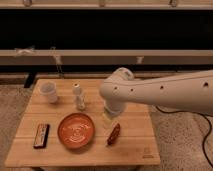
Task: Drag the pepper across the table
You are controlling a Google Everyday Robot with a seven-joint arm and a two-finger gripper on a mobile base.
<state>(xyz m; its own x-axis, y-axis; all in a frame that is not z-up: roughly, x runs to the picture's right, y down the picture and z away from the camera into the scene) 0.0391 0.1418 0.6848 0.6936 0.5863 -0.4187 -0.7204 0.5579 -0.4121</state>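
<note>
The pepper (113,134) is a small dark red-brown chili shape lying on the light wooden table (135,150), just right of the round orange plate (75,130). My white arm reaches in from the right. My gripper (109,120) hangs below the bulky wrist, high above the area near the pepper's upper end.
A white cup (48,92) stands at the table's back left. A small white bottle (79,97) stands behind the plate. A dark bar with a reddish centre (41,135) lies at the front left. A dark logo mark (146,152) sits near the front right corner.
</note>
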